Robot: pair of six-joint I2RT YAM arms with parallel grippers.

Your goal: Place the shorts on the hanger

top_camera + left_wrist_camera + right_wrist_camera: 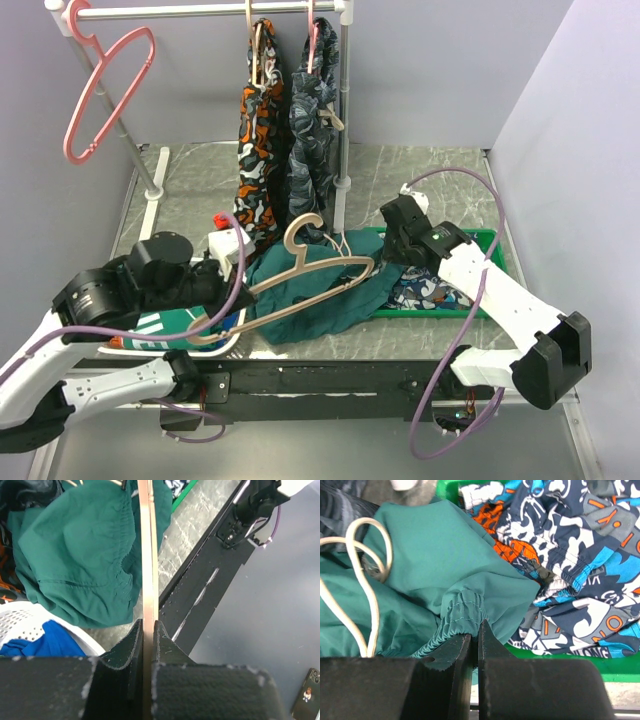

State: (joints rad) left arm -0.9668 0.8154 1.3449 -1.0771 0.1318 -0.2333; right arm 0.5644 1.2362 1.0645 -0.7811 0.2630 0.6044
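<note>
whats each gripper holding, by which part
Left gripper: the tan hanger, pinched on a straight bar. Right gripper: the teal shorts, at the gathered waistband.

Partial white lettering, apparently "ONG", stands on the patterned navy shorts (580,580) just right of the teal shorts (445,565); some orange letters are legible too.

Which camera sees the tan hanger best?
Top external: nearly the whole hanger shows, hook and triangle. Left wrist shows just two thin bars nearly edge-on, one pinched by the left gripper. Right wrist shows none of it.

Above the shorts (80,555), the hanger (148,555) (tray (480,235) right, basket (25,620) left)
</note>
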